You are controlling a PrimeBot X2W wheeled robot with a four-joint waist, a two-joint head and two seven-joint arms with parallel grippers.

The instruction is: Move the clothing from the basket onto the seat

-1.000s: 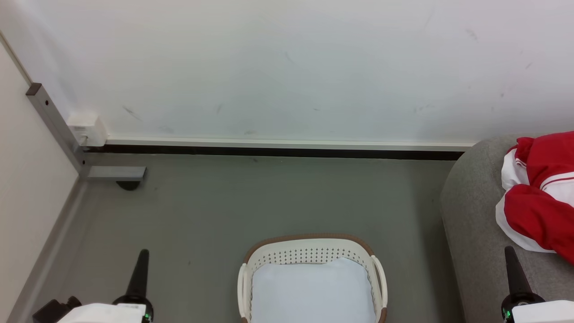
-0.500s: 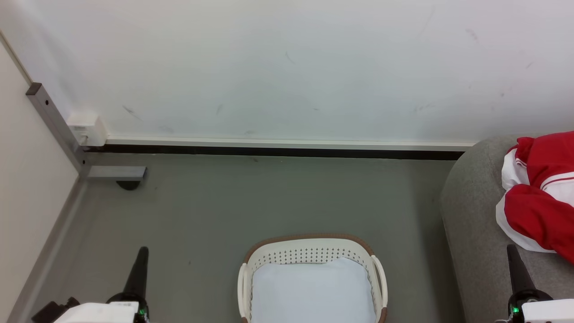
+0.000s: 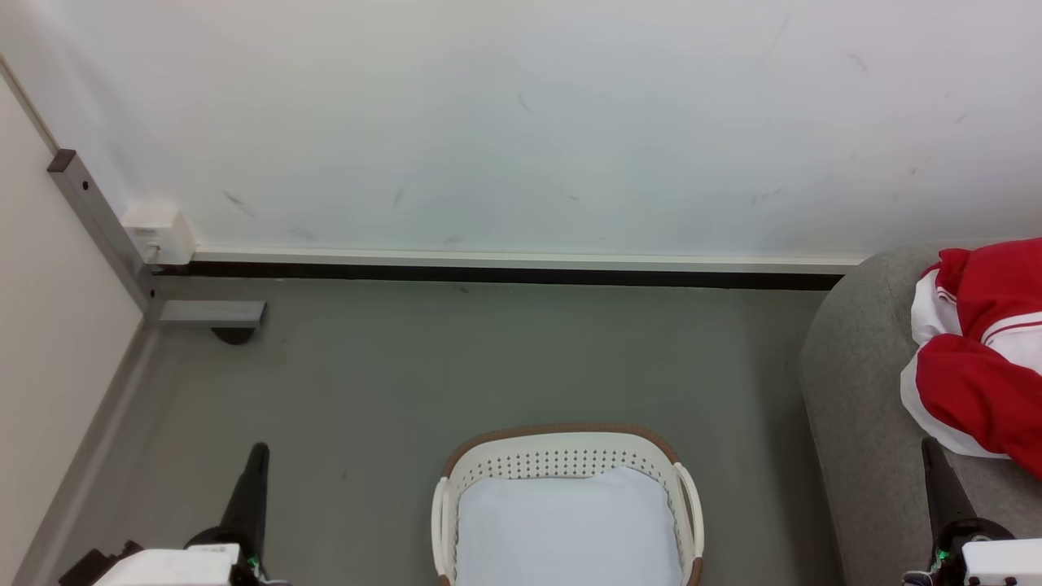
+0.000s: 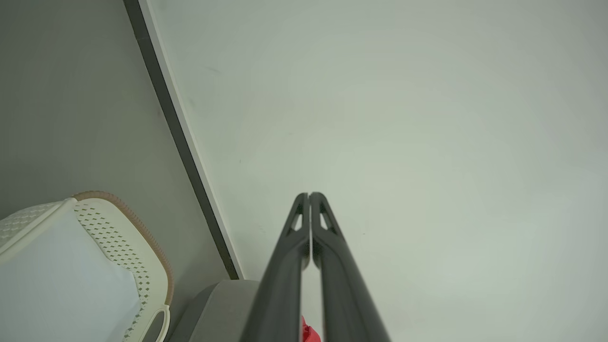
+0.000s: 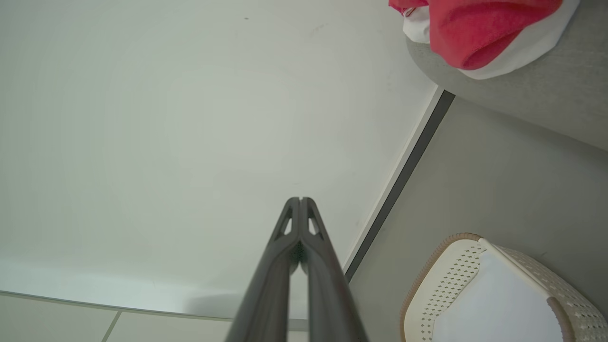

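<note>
At the lower corners, left gripper (image 3: 258, 452) and right gripper (image 3: 933, 448), both closed empty, have stayed at about the same height; clothing (image 3: 981, 370) on seat (image 3: 859, 399), task apparently complete.

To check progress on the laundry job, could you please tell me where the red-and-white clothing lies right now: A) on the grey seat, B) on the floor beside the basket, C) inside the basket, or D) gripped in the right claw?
A: the red-and-white clothing lies bunched on the grey seat, while the basket on the floor holds a pale cushion.
</note>
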